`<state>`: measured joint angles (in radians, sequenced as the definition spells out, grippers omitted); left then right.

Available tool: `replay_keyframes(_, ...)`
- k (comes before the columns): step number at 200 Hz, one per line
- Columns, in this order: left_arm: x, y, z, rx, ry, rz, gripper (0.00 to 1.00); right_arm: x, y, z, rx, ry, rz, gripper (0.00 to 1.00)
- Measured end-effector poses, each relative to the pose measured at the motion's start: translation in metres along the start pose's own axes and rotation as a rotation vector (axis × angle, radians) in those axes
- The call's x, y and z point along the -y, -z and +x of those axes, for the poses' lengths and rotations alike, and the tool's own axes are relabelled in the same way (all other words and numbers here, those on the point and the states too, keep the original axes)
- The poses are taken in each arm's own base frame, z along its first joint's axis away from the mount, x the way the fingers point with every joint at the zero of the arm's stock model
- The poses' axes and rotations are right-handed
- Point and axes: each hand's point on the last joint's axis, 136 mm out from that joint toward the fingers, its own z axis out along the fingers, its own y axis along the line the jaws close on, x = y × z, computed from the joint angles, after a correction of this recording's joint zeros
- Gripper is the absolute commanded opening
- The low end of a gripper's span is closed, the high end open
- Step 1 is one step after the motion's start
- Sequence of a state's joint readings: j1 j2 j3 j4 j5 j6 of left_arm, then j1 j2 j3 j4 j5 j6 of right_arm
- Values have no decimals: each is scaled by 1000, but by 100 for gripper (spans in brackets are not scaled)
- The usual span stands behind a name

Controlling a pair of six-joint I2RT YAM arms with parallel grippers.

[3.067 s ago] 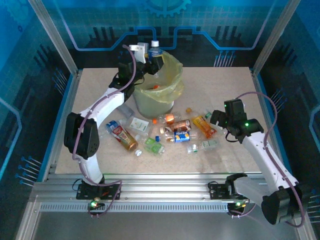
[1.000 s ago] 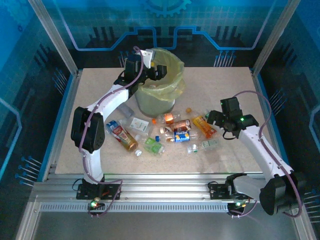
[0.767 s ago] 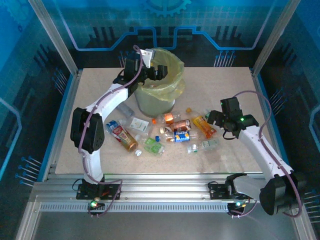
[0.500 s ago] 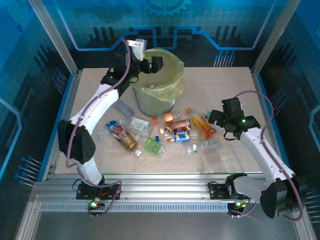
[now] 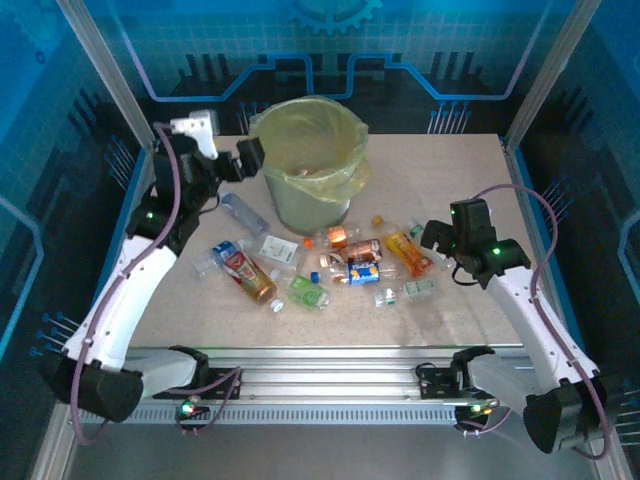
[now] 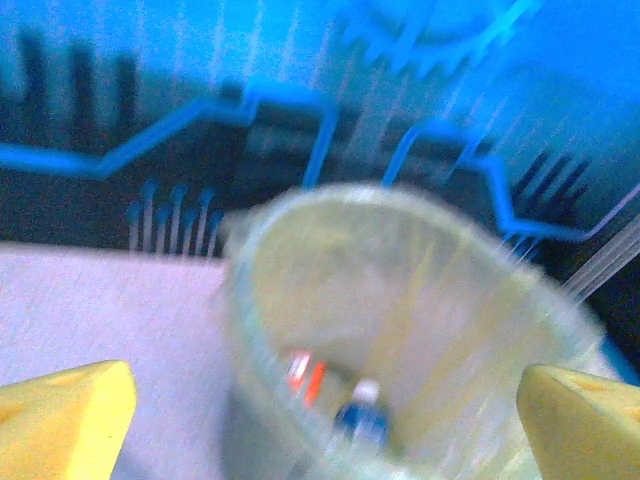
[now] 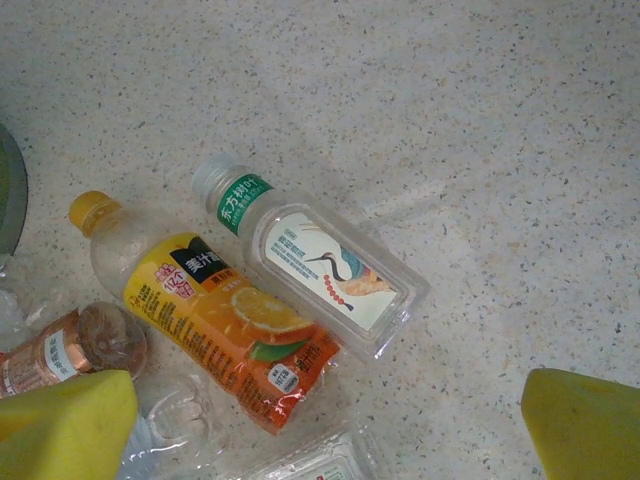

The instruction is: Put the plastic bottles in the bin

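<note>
Plainly, left hand point(image 6: 325, 425) and right hand point(image 7: 325, 425) both gape wide apart, empty.

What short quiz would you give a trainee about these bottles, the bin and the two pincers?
1. True or false: the right pincer grips a bottle.
2. The orange juice bottle has a cap that is: A yellow, B blue, C green.
3. Which pincer is nearer the bin?
Key: 1 false, it is open and empty. 2 A. 3 the left pincer.
</note>
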<state>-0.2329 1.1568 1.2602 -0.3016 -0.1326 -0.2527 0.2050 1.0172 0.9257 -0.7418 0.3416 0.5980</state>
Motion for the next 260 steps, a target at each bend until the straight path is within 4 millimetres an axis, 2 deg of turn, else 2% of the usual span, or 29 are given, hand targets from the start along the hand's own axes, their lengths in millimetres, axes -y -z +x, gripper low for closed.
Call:
replay_keyframes(17, -25, 8, 42, -117, -21, -72, 99, 0, 0, 0, -1, 0, 2, 100)
replay_keyframes(29, -40, 15, 65, -197, -58, -124, 99, 1, 0, 0, 0, 1, 3, 100)
replay_keyframes(60, -85, 28, 102, -387, -145, -281, 99, -2, 0, -3, 1, 4, 2, 100)
replay_keyframes(91, -128, 26, 143, -610, -184, -406, 99, -3, -4, -3, -13, 7, 6, 100)
replay_keyframes(116, -148, 23, 179, -805, -209, -445, 99, -4, -8, 0, -30, 11, 9, 100)
replay_keyframes(130, -154, 21, 192, -883, -220, -454, 99, -4, -11, 1, -39, 15, 13, 100)
replay_keyframes(177, -164, 18, 217, -1015, -232, -465, 96, -5, -15, 2, -53, 24, 21, 100)
replay_keyframes(197, -168, 16, 221, -1033, -224, -473, 93, -5, -15, 1, -54, 28, 21, 100)
replay_keyframes(260, -182, 11, 228, -1057, -188, -477, 92, -5, -19, 3, -66, 32, 28, 100)
